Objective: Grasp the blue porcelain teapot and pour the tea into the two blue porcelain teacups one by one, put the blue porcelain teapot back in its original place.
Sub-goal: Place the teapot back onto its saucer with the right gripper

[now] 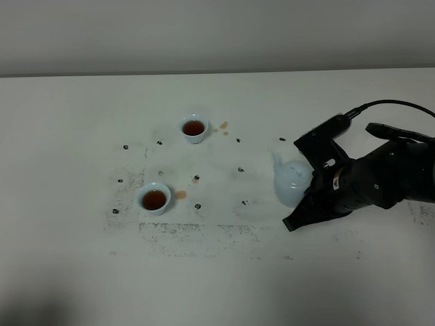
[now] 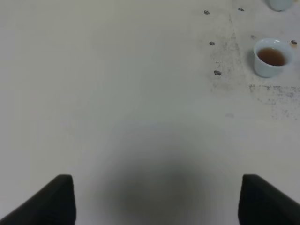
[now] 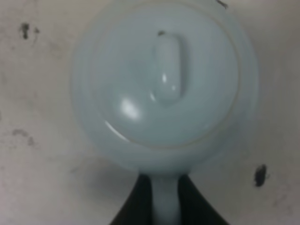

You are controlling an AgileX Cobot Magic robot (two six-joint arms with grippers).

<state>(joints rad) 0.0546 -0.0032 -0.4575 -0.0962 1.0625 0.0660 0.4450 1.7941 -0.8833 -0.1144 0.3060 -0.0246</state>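
The blue porcelain teapot point(image 1: 291, 182) is upright at the right of the white table, spout toward the far left. From above in the right wrist view point(image 3: 164, 84) its lid is on. My right gripper point(image 1: 309, 190) is shut on its loop handle point(image 3: 165, 206), one black finger on each side. Two blue porcelain teacups, far point(image 1: 194, 128) and near point(image 1: 153, 199), both hold brown tea. The near cup also shows in the left wrist view point(image 2: 271, 57). My left gripper point(image 2: 161, 201) is open and empty over bare table, far left of the cups.
Small tea spills lie beside the far cup point(image 1: 223, 126) and beside the near cup point(image 1: 181, 195). Black specks and scuff marks point(image 1: 197, 231) cover the table's middle. A black cable point(image 1: 387, 105) arcs behind the right arm.
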